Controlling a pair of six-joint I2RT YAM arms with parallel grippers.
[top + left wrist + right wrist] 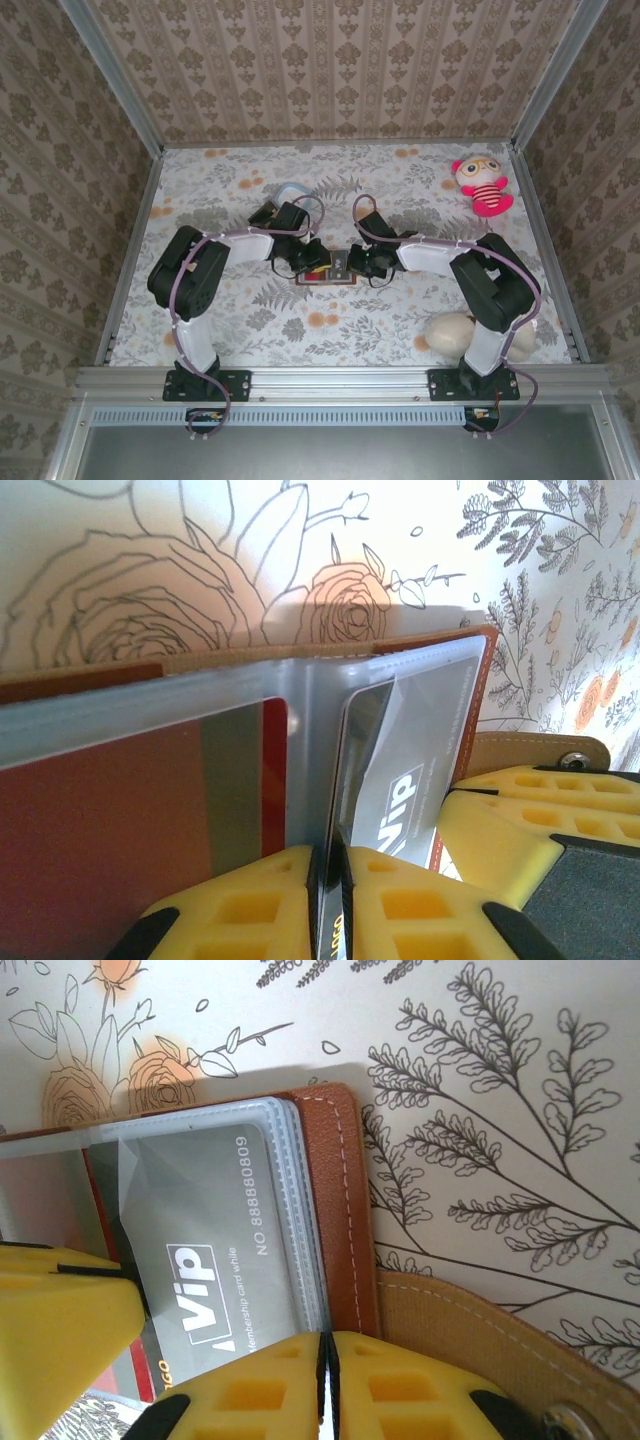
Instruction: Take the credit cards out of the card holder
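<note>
The left hand (328,900) is clenched: its yellow ribbed fingers (250,910) pinch a thin upright sleeve leaf (335,780) of clear plastic, with a dark edge bearing orange lettering between the pads. The right hand (328,1380) is also clenched, its fingers pressed together on the near edge of the card holder (345,1210), where the stacked sleeves meet the cover.

The card holder lies open at the centre of the worktop (400,190), between the two hands. Its cover is smooth brown leather-like material with pale stitching along a rounded corner. A flat tan strap (470,1330) lies beside it. The frosted sleeves contain a glossy grey card (215,1260) marked "Vip" and a red card (120,810). The worktop surface carries a printed floral pattern.
</note>
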